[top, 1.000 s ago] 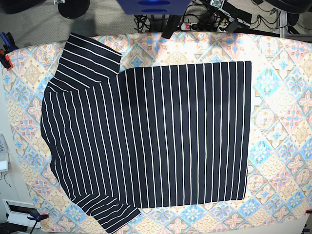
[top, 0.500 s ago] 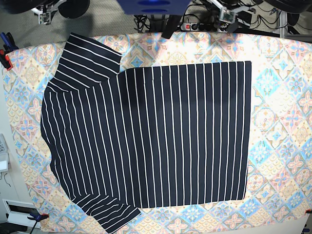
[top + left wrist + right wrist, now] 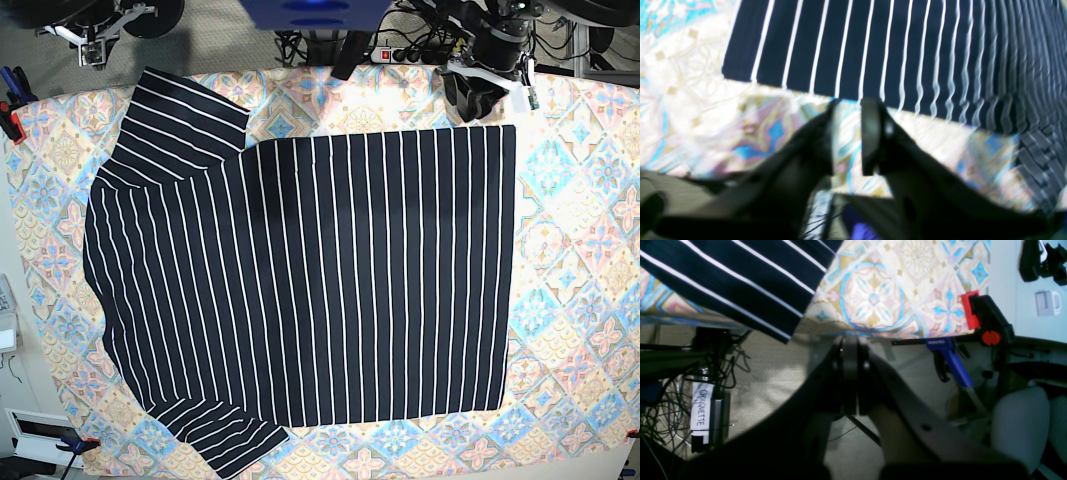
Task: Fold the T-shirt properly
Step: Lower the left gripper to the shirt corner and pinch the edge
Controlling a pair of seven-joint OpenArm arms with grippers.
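T-shirt [image 3: 300, 280] spread flat on the patterned tablecloth [image 3: 580, 300] over the bench, sleeves toward the base view's left.
The left gripper [image 3: 846, 131] hovers at the shirt's far hem corner, jaws parted with only tablecloth showing between them, nothing held. The right gripper [image 3: 850, 373] hangs past the bench edge near a red-and-blue clamp [image 3: 973, 326], jaws clenched together and empty.

A patterned tablecloth [image 3: 580, 330] is clamped [image 3: 983, 318] at its corner.
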